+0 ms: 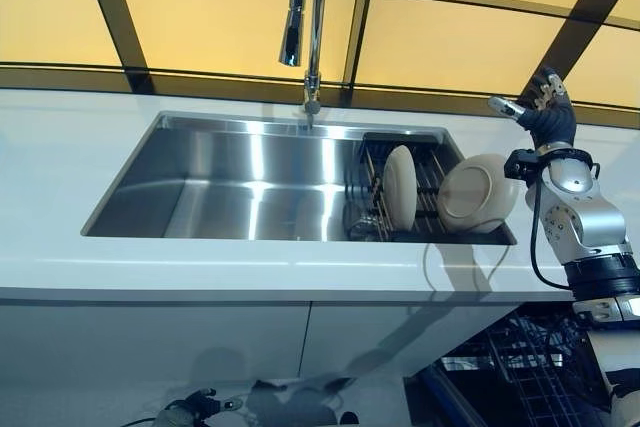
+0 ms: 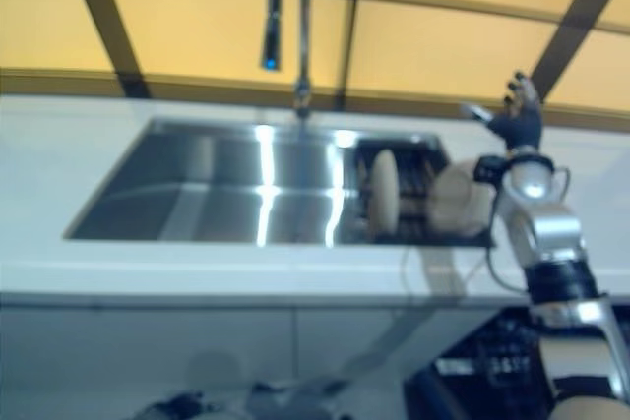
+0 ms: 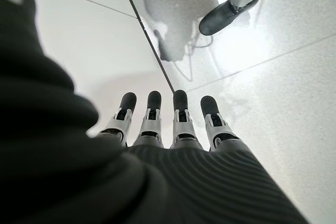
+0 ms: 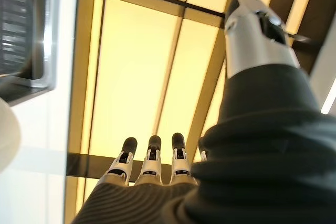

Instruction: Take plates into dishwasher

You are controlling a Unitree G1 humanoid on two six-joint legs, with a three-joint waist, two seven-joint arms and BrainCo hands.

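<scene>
Plates (image 1: 400, 187) stand in the sink's (image 1: 220, 187) rack; my right hand (image 1: 545, 107), fingers straight, empty, should lower beside the nearest plate; left hand (image 3: 173, 124) relaxed.

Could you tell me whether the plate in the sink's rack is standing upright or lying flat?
Upright: the plate stands on edge in the rack inside the sink.

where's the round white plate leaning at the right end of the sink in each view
Left eye view: round white plate, right end of the steel sink, beside the right hand.
Right eye view: same place.
Left wrist view: not in it.
Right wrist view: white edge.
Shared landmark: the sink.
</scene>
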